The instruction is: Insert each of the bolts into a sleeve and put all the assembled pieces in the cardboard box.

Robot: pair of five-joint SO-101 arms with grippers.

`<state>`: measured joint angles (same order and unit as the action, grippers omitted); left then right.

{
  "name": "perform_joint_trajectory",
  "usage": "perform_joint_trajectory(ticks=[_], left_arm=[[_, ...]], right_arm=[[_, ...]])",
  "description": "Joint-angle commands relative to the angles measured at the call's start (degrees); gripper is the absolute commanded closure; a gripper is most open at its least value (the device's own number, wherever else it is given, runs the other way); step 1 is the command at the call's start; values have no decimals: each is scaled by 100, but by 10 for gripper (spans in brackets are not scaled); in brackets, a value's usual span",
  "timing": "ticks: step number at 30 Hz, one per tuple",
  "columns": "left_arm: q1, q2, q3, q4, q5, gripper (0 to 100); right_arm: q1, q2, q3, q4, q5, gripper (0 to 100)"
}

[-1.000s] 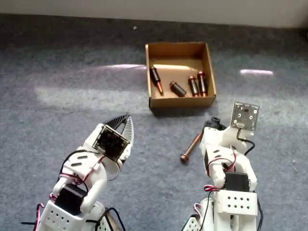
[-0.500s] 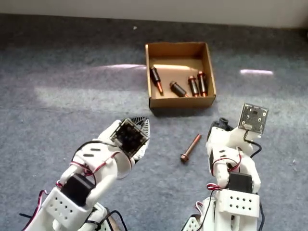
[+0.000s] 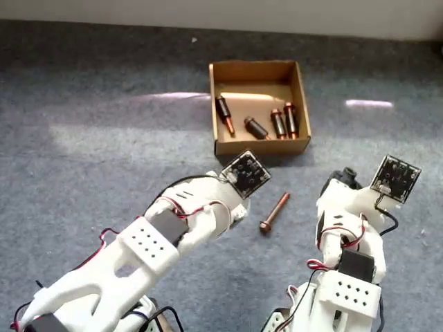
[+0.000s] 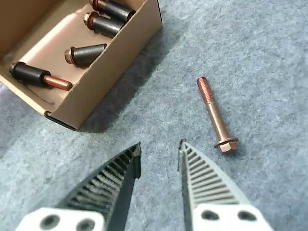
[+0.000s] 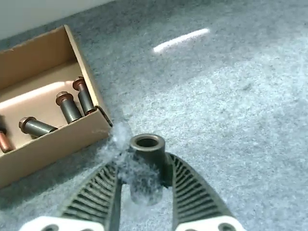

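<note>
White arms (image 3: 142, 243), red-black cables (image 3: 185, 207), and a ribbed left tool (image 4: 160, 143).

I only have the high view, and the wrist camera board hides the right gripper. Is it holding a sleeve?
Observer: Yes. The right gripper is shut on a sleeve, whose open bore points out past the tips.
Operator: And the left one, open or shut?
Observer: The left gripper is open, with nothing in it.
Operator: Is the bolt lined up with its gap?
Observer: Not quite. The bolt lies on the carpet to one side of the gap, its head beside one fingertip.
</note>
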<state>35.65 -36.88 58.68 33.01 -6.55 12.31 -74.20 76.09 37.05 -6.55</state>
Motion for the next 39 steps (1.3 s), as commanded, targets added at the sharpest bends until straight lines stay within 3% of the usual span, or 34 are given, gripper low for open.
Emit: perform_joint_trajectory(ticks=[1, 9, 14, 18, 25, 31, 39], left_arm=[[154, 857, -312, -818, 404, 816], [593, 2466, -1095, -1152, 466, 818], [602, 3345, -1754, -1152, 1363, 818], [593, 3899, -2097, -1125, 1433, 819], [629, 4040, -2185, -1002, 1468, 821], [593, 4040, -2185, -897, 1442, 918], [593, 4040, -2149, -897, 1451, 926]], right_arm=[[92, -154, -40, -242, -35, 990], [75, -154, -40, -242, -26, 989], [66, -154, -40, -242, -26, 989], [57, -154, -40, -242, -26, 988], [57, -154, -40, -242, -18, 988], [57, -154, -40, -242, -18, 988], [57, -154, -40, -242, -18, 988]])
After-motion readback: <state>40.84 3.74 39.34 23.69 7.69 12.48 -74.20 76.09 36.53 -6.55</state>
